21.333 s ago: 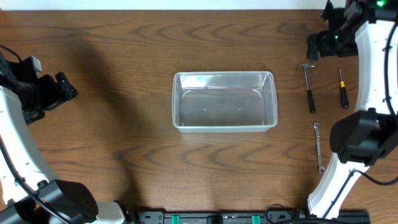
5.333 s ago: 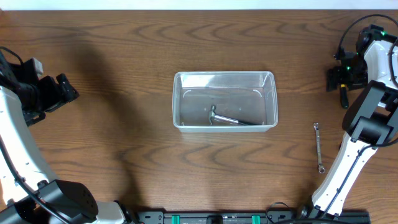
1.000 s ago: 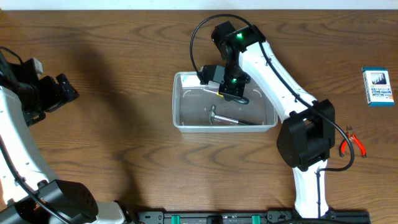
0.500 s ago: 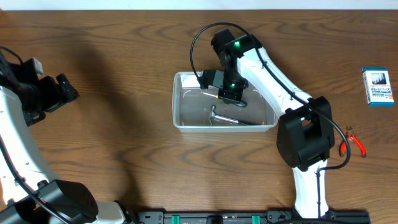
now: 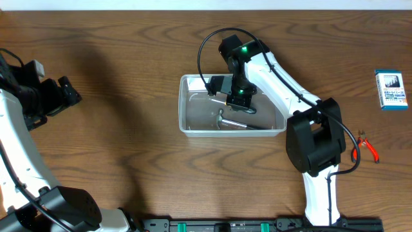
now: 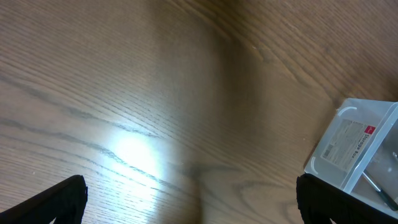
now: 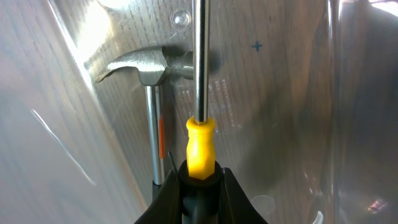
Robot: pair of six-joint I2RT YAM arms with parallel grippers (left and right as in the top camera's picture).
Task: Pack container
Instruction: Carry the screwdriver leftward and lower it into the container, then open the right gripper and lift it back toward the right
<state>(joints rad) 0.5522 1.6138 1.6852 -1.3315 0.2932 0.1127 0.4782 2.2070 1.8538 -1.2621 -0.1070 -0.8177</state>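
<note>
The clear container (image 5: 183,103) sits mid-table with a steel hammer (image 5: 235,123) lying on its floor. My right gripper (image 5: 237,96) is down inside it, shut on a screwdriver with a yellow and black handle (image 7: 200,143); the shaft points at the container floor just beside the hammer head (image 7: 140,65). In the right wrist view the gripper (image 7: 200,179) clamps the black part of the handle. My left gripper (image 5: 64,93) hangs far to the left, open and holding nothing; in its own view (image 6: 193,208) only bare wood lies between the fingers (image 6: 56,199), with a corner of the container (image 6: 348,149) at the right.
A small blue and white box (image 5: 391,89) lies at the right edge of the table. Red-handled pliers (image 5: 367,147) lie in front of it, by the right arm's base. The container walls closely surround the right gripper.
My right gripper has shifted slightly towards the table's front and lower into the container, the screwdriver still in it. The left arm has not moved.
</note>
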